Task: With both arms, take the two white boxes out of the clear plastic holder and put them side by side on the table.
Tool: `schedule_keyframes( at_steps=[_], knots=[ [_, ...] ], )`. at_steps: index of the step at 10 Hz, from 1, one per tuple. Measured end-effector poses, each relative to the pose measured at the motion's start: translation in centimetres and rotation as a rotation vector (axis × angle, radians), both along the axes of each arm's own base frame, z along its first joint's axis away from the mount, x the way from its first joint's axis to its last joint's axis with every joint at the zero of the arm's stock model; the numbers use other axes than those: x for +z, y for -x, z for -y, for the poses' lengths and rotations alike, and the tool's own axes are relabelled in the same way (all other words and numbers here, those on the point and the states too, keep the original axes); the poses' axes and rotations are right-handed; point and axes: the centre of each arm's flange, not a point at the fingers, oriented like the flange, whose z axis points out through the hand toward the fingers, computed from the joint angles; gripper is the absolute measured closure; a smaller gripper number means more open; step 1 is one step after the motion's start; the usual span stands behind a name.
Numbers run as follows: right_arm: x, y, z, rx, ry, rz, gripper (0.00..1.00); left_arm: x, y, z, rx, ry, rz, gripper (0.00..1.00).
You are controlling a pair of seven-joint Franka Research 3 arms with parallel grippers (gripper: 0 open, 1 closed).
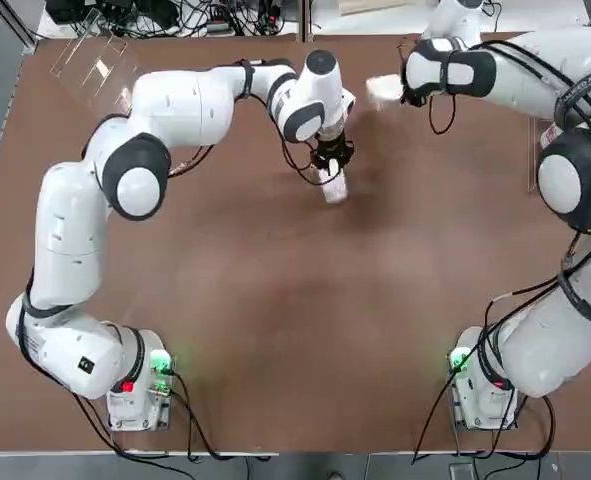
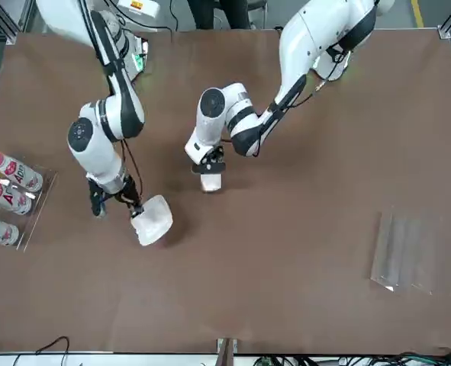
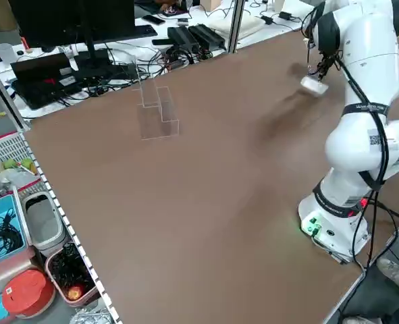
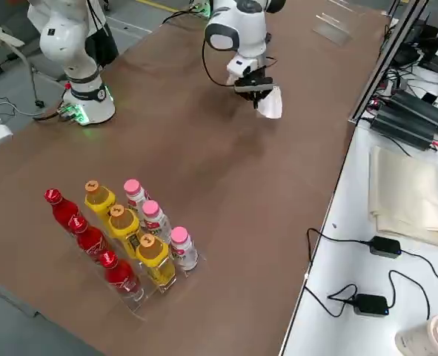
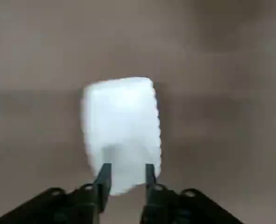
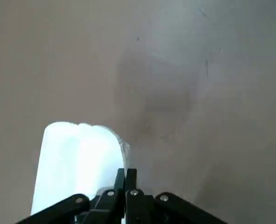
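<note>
Top view: first white box (image 1: 333,188) out of the holder, near mid-bench toward the far edge, directly under the left tool (image 1: 327,160). Appears to rest on the bench (image 1: 295,330) or just at its surface; contact not settled from these views. Left wrist view: tool fingers (image 5: 102,179) parted, straddling the near edge of the box, white showing between them. Reads as released, or in the act of letting go.

Second white box (image 1: 383,90) also out of the holder, to the right of the first and farther back, apart from it. Front view: hangs tilted from the right tool (image 2: 136,207), with a shadow on the bench beneath, so judged off the surface. Right wrist view: fingers (image 6: 120,179) clenched together, box just beside them; apparently pinched by a thin edge.

Clear plastic holder (image 1: 95,65) at the far left corner of the bench, well apart from both boxes. No white box visible in its slots in the top, front or left side view.

Status, as a judgement:
- Removal from holder: done for both boxes.
- First box: placed, or all but placed.
- Second box: not yet down.

Remaining: lower second box beside the first, release, check that the two lie side by side.
</note>
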Motion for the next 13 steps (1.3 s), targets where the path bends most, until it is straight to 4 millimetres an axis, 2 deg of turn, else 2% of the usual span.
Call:
schedule_keyframes(
  at_steps=[1, 2, 3, 4, 5, 6, 9, 11, 12, 13],
  knots=[
    [-1.0, -0.5, 0.4, -0.114, -0.02, 0.02, 0.98, 1.6, -1.3, -0.8, 0.02, -0.002, 0.015, 0.41],
    [-2.8, -0.8, 0.4, -0.212, -0.033, 0.031, 0.98, 4.5, -3.7, -2.9, 0.069, -0.008, 0.008, 0.26],
    [-5.2, -0.9, 0.5, -0.312, -0.042, 0.023, 0.98, 9.0, -7.1, -6.6, 0.126, 0.008, 0.004, 0.13],
    [-7.4, -1.1, 1.0, -0.393, -0.045, 0.031, 0.98, 14.0, -10.8, -12.2, 0.177, 0.013, 0.019, 0.0],
    [-9.0, -1.4, 1.6, -0.449, -0.048, 0.054, 0.98, 17.7, -13.2, -17.5, 0.212, -0.015, 0.031, 0.0],
    [-10.1, -1.5, 2.1, -0.491, -0.051, 0.065, 0.98, 19.6, -14.4, -21.3, 0.217, -0.071, 0.049, 0.0],
    [-10.5, -1.2, 0.9, -0.506, -0.055, 0.065, 0.98, 21.3, -16.4, -28.3, 0.196, -0.19, 0.067, 0.0],
    [-10.4, -1.0, -0.1, -0.498, -0.051, 0.07, 0.97, 23.5, -17.0, -32.8, 0.18, -0.235, 0.067, 0.0],
    [-10.3, -1.1, -0.1, -0.498, -0.05, 0.072, 0.94, 24.7, -17.1, -34.9, 0.161, -0.233, 0.058, 0.0],
    [-10.3, -1.1, 0.1, -0.5, -0.049, 0.073, 0.91, 26.3, -17.5, -37.9, 0.155, -0.209, 0.051, 0.0]
  ],
)
